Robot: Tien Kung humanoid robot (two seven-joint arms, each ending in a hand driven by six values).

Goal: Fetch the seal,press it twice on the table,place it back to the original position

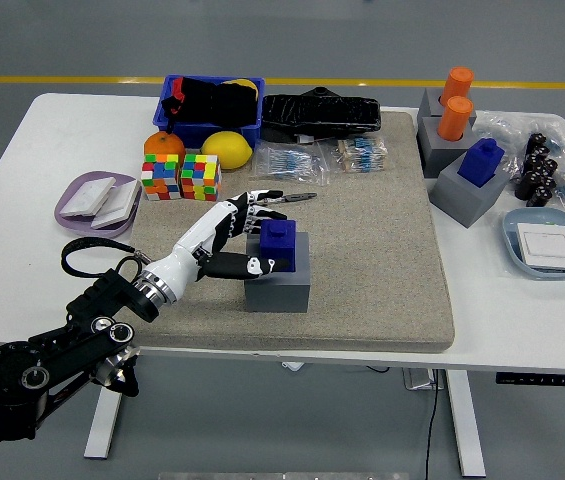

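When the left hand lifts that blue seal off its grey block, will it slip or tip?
The blue seal looks rigid and boxy, so it probably won't deform. Its smooth faces may slip between the left hand fingers. The grey block looks heavy enough to stay on the mat, though it might drag.

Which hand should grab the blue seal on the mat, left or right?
Left. The left hand is already at the blue seal on its grey base, fingers spread around it. The right hand is out of view.
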